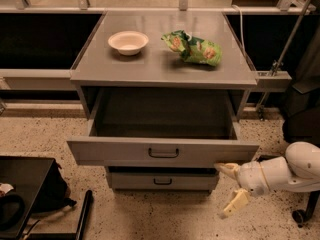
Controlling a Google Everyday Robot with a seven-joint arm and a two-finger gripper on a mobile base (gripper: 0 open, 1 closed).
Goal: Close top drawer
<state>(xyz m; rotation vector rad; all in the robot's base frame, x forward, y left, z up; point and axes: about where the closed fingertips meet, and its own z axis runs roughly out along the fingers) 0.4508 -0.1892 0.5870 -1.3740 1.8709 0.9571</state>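
Note:
The top drawer [162,153] of a grey metal cabinet stands pulled far out, its deep dark interior empty and a small dark loop handle [163,153] at the centre of its front panel. My gripper [229,190] is at the lower right, just below and beside the drawer front's right corner. Its two pale fingers are spread apart, one fingertip [224,168] close under the panel's right end, the other lower down near the floor. It holds nothing.
A shorter drawer [162,181] sits below, slightly out. On the cabinet top are a white bowl [128,42] and a green chip bag [193,48]. A black bag and case [25,194] lie on the speckled floor at left. Dark equipment stands at right.

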